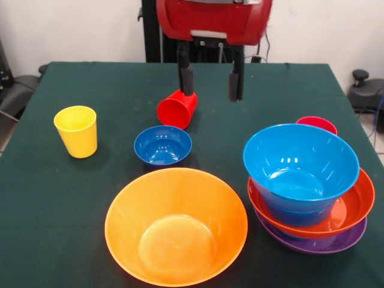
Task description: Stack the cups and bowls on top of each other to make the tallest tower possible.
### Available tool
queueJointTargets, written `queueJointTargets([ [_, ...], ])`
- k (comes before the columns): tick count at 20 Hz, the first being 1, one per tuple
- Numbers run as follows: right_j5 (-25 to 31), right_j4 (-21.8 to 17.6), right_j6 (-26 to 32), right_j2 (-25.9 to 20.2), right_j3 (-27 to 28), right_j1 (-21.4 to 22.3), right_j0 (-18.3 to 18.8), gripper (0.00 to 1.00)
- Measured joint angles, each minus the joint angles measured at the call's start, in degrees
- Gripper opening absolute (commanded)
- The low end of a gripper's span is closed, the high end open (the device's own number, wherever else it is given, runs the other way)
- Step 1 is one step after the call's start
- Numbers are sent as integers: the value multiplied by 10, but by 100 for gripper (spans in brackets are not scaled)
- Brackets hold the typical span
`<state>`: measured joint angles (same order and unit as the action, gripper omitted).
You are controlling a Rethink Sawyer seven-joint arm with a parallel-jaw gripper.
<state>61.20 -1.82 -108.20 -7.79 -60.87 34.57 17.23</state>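
Note:
In the front view my gripper hangs open and empty above the far middle of the table, the finger on the picture's left just above a red cup lying on its side. A yellow cup stands upright at the left. A pinkish-red cup shows only its rim behind the tower. The tower at the right has a purple bowl lowest, a red-orange bowl in it and a large blue bowl on top. A small blue bowl sits mid-table. A huge orange bowl sits at the front.
The dark green table ends at its far edge near the black pedestal. Dark chairs or equipment stand off both far corners.

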Motion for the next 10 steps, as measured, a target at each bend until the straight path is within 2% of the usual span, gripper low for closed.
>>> queueJointTargets([
  [5,-1,-1,28,-11,-73,55,43,100],
  [10,-29,-2,69,-11,-197,156,120,100],
])
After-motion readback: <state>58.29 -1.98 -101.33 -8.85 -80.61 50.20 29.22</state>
